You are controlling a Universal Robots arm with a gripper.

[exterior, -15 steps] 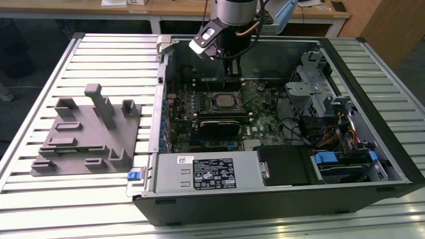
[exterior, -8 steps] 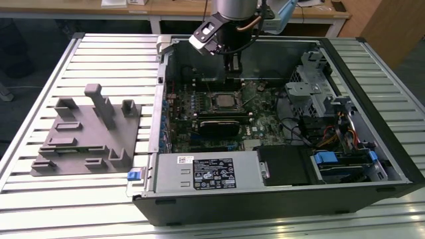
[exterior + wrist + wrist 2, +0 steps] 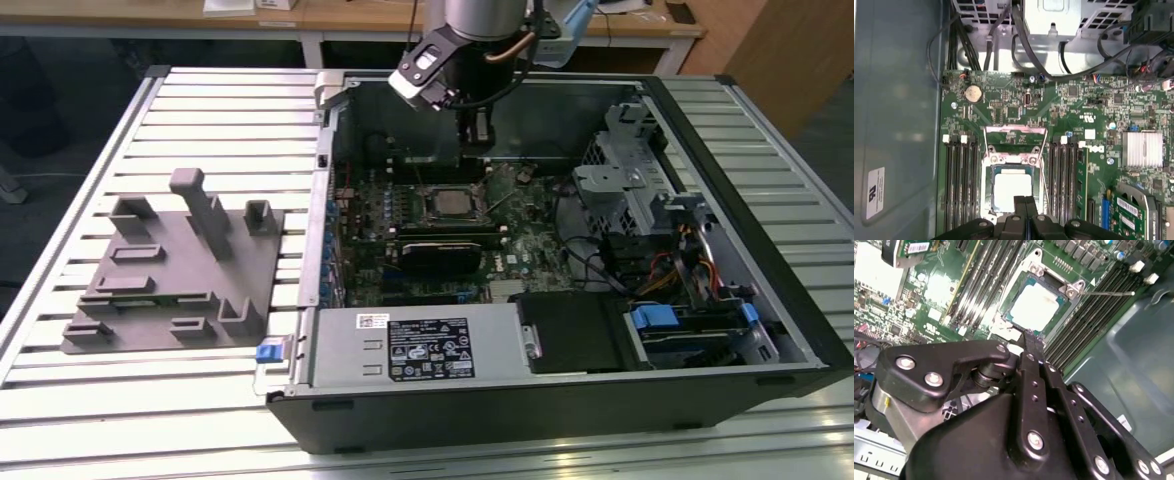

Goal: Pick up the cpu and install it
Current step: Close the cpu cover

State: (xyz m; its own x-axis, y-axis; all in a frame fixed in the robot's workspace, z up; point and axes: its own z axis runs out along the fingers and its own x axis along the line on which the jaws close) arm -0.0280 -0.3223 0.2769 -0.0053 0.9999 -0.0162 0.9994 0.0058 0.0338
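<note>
The cpu point(image 3: 454, 203) lies flat in the motherboard socket inside the open computer case point(image 3: 747, 130), its silver top facing up. In both wrist views the cpu point(image 3: 1036, 307) point(image 3: 1011, 192) sits inside the socket's metal frame, and the load plate point(image 3: 1015, 133) is swung open beside it. My gripper point(image 3: 474, 138) hangs above the motherboard near the case's back wall. Its two black fingers point(image 3: 1019, 205) are pressed together, with nothing between them. The tips of the gripper point(image 3: 1025, 201) point(image 3: 1031, 337) sit just off one edge of the cpu, above it.
A grey moulded fixture point(image 3: 167, 265) sits on the slatted table at the exterior view's left. Inside the case are a black block point(image 3: 434, 255), the power supply point(image 3: 414, 345), a drive cage point(image 3: 641, 175), cables point(image 3: 1054, 65), memory slots point(image 3: 961, 185) and a silver heatsink point(image 3: 1141, 149).
</note>
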